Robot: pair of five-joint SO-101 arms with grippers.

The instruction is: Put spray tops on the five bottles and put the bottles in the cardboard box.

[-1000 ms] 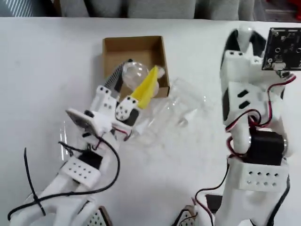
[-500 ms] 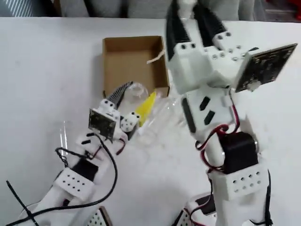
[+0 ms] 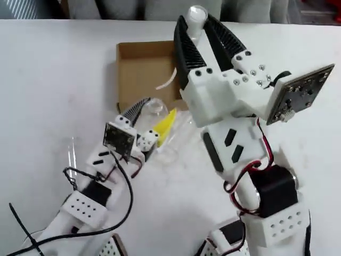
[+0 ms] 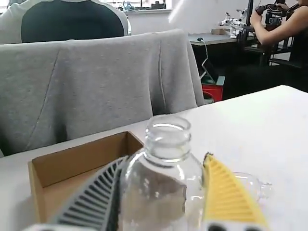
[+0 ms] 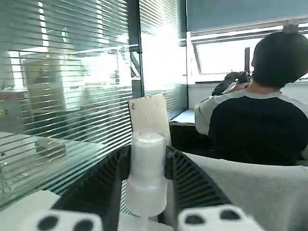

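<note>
Left end effector (image 3: 157, 109) clamped on upright clear bottle (image 4: 163, 178) beside cardboard box (image 3: 128, 53), right end effector (image 3: 196, 32) high over bench (image 3: 53, 80), pinching white spray top (image 5: 147, 163)

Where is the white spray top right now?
The spray top is pinched in the right claw, held up in the air. In the high view it sits just past the far right corner of the cardboard box.
</note>
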